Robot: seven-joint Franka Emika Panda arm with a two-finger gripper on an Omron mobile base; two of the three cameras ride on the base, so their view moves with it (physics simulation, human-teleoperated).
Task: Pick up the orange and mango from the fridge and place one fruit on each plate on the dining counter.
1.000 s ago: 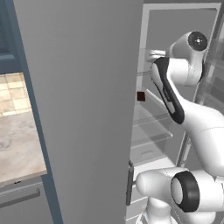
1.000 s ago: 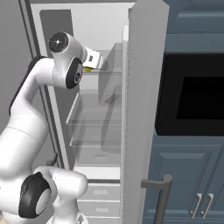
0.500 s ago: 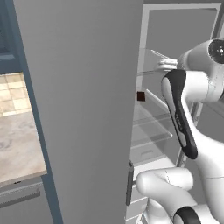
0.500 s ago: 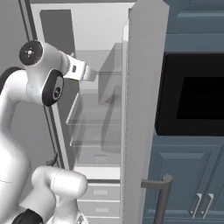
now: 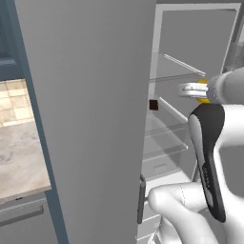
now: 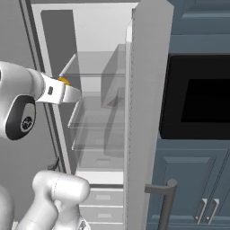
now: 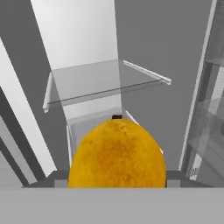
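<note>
The fridge (image 5: 86, 119) stands open, with pale walls and glass shelves (image 6: 96, 105) inside. My gripper (image 5: 190, 89) hangs in the doorway at upper-shelf height, shut on the mango (image 7: 117, 155), a yellow-orange oval fruit. The mango bulges between the two fingertips (image 7: 57, 177) in the hand view. From the base views only a yellow sliver of mango (image 6: 63, 81) peeks out beside the hand. The orange, the plates and the dining counter are out of view.
A small dark brown piece (image 5: 153, 105) sits on a fridge shelf. The open fridge door (image 6: 148, 112) rises close on the right. Beyond it are a black oven (image 6: 197, 99) and blue cabinets (image 6: 197, 188). A marbled counter (image 5: 19, 162) lies to the left.
The gripper has drawn back and down from the upper shelf toward the doorway, the mango still in it. The arm's elbow has swung outward.
</note>
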